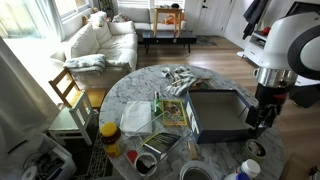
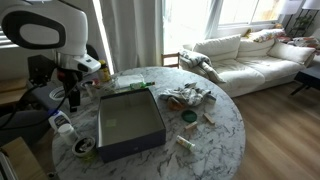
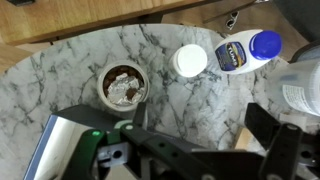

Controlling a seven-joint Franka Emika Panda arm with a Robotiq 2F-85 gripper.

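In an exterior view, the gripper (image 1: 262, 114) hangs just off the right edge of the dark open box (image 1: 215, 108) on the round marble table (image 1: 140, 85). Its jaws are spread and hold nothing.

In an exterior view from across the table, the gripper (image 2: 73, 97) hovers at the far left corner of the box (image 2: 128, 122). It is close beside the rim, but higher, and does not touch it. A small jar (image 2: 83, 147) sits nearer, left of the box.

In the wrist view, the released gripper (image 3: 205, 152) fills the near edge. The box (image 3: 60, 145) shows only a corner at the near left, just beside one finger. The jar (image 3: 124, 86) lies farther out, and a white cap (image 3: 189, 61) and a blue-capped bottle (image 3: 240, 52) lie far right.
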